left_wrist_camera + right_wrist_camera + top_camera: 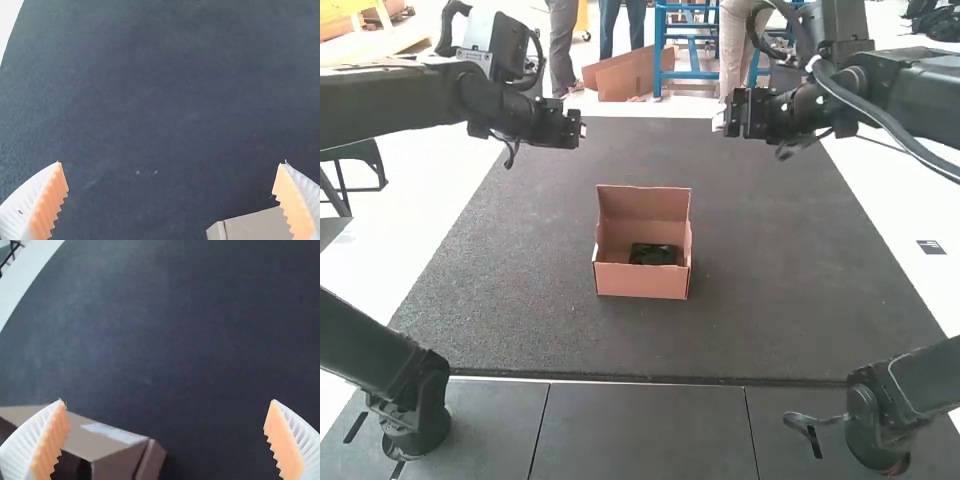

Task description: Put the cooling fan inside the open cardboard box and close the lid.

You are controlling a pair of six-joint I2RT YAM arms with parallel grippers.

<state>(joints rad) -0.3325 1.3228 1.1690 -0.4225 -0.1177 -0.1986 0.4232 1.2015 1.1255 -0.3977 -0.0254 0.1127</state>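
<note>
The left gripper (170, 166), with ribbed white fingers and toothed orange pads, gapes wide and grips nothing, and the right gripper (165, 405) does likewise. Both hang above and beyond the small brown cardboard box (640, 282), whose lid flap stands upright. The black cooling fan (655, 255) lies inside the box. A coarse dark mat (790, 300) lies beneath it.

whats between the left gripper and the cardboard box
Only bare dark mat, seen in the high view, lies between the left gripper and the cardboard box.

high camera looks down from behind; both wrist cameras overlook the box (640, 281).
</note>
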